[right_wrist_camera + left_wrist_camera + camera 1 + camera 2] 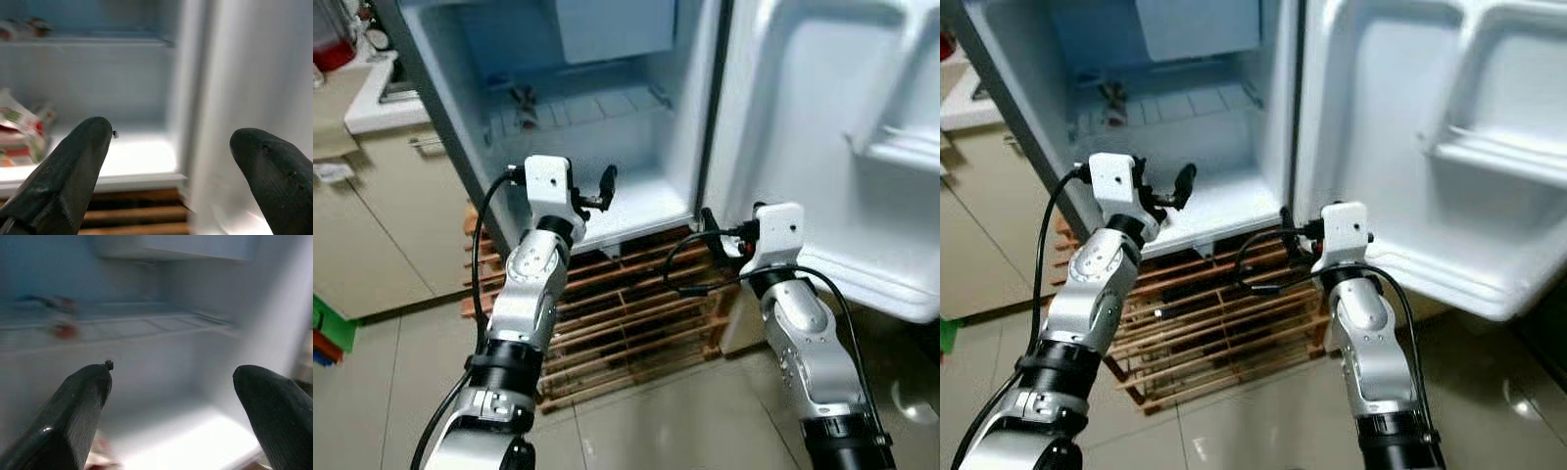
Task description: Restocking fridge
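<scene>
Both arms raised fwd toward the fridge (607,117), which stands open on a wooden slatted pallet (626,313).

L arm: elbow bent, forearm angled up, left gripper (603,191) above the fridge's bottom sill, just in front of the opening. Fingers (83,401) spread wide, nothing btwn them (wrist view looks straight into the cavity).

R arm: forearm near upright, right gripper (713,235) low by the fridge's hinge-side edge, where cabinet meets the open door (822,147). Fingers (68,176) likewise wide apart, holding nothing.

Counts:
- grippers: 2, both empty
- wire shelf (578,110) in fridge: 1, w/ small red/dark items (524,98) at its back left (blurred, count unclear)
- freezer box (612,29) at fridge top: 1
- door shelves (901,152): 1 seen clearly
- packet, red/green/white (19,134): 1, lying on the fridge floor at its left side per right wrist view; more beside it poss., too blurred to tell

Left of the fridge: beige cabinet (372,225) w/ white counter.
</scene>
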### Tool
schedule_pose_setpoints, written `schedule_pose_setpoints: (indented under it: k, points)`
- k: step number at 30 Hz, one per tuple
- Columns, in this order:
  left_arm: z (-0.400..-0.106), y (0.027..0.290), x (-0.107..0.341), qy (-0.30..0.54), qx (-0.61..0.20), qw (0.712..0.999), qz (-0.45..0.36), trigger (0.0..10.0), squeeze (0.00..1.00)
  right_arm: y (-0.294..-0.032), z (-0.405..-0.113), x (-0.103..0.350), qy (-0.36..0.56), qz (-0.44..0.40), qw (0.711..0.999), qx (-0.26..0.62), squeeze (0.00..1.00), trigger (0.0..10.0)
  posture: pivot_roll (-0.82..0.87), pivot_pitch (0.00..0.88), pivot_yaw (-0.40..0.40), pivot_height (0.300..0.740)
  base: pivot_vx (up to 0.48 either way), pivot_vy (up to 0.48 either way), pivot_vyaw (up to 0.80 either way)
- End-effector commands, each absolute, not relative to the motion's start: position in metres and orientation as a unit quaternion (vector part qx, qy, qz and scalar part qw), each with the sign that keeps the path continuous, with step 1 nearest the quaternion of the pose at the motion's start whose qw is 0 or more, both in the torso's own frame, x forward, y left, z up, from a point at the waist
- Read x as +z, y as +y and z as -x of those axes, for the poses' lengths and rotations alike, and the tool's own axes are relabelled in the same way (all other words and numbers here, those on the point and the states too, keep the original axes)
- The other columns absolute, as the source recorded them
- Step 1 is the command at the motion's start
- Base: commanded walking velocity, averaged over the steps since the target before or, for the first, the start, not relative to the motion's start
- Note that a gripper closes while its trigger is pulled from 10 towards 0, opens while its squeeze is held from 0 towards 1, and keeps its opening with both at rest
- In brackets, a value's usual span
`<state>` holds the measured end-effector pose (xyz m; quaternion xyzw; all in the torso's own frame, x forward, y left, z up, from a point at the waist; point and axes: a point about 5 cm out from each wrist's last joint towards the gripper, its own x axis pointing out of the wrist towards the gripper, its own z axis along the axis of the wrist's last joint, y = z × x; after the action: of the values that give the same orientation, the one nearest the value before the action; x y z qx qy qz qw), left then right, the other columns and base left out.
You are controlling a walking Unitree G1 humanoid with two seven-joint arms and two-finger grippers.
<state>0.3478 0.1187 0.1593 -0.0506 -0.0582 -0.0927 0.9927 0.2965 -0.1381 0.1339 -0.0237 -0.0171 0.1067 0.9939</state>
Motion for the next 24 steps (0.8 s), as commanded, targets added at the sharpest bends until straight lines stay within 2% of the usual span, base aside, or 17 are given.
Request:
schedule_pose_setpoints:
  k: [1, 3, 7, 11, 16, 17, 20, 22, 24]
  points:
    - [-0.350, 0.133, 0.157, -0.045, -0.061, 0.996, 0.040, 10.0, 0.00, -0.126, -0.293, 0.136, -0.020, 0.012, 0.990, 0.137, 0.00, 10.0, -0.15, 0.000, 0.057, 0.740, 0.394, 0.274, 0.00]
    - [-0.352, 0.141, 0.155, -0.026, -0.017, 0.999, 0.043, 10.0, 0.00, -0.128, -0.283, 0.137, -0.014, 0.010, 0.987, 0.158, 0.00, 10.0, -0.15, 0.000, 0.049, 0.740, 0.152, 0.152, 0.00]
    - [-0.354, 0.142, 0.154, -0.016, -0.004, 0.999, 0.044, 10.0, 0.00, -0.132, -0.278, 0.137, -0.009, 0.011, 0.987, 0.159, 0.00, 10.0, -0.15, 0.000, 0.041, 0.740, 0.000, 0.000, 0.00]
    - [-0.363, 0.129, 0.147, 0.013, 0.008, 0.999, 0.046, 10.0, 0.00, -0.141, -0.258, 0.135, 0.009, 0.022, 0.988, 0.152, 0.00, 10.0, -0.21, 0.053, 0.025, 0.740, 0.000, 0.000, 0.00]
    - [-0.369, 0.127, 0.146, 0.028, 0.026, 0.997, 0.060, 10.0, 0.00, -0.144, -0.243, 0.135, 0.024, 0.028, 0.988, 0.153, 0.00, 10.0, -0.26, 0.099, 0.022, 0.740, 0.000, 0.000, 0.00]
    - [-0.372, 0.125, 0.145, 0.045, 0.036, 0.995, 0.078, 10.0, 0.00, -0.147, -0.235, 0.136, 0.036, 0.030, 0.988, 0.150, 0.00, 10.0, -0.28, 0.131, 0.011, 0.740, 0.000, 0.000, 0.00]
    - [-0.372, 0.122, 0.144, 0.052, 0.041, 0.994, 0.089, 10.0, 0.00, -0.148, -0.230, 0.136, 0.043, 0.029, 0.987, 0.150, 0.00, 10.0, -0.28, 0.136, 0.009, 0.740, 0.000, 0.000, 0.00]
    - [-0.371, 0.118, 0.143, 0.058, 0.039, 0.993, 0.094, 10.0, 0.00, -0.149, -0.228, 0.136, 0.046, 0.030, 0.987, 0.152, 0.00, 10.0, -0.29, 0.155, -0.001, 0.740, 0.000, 0.000, 0.00]
    - [-0.369, 0.097, 0.141, 0.067, 0.018, 0.993, 0.096, 10.0, 0.00, -0.150, -0.222, 0.136, 0.059, 0.035, 0.985, 0.158, 0.00, 10.0, -0.30, 0.180, -0.019, 0.740, 0.000, 0.000, 0.00]
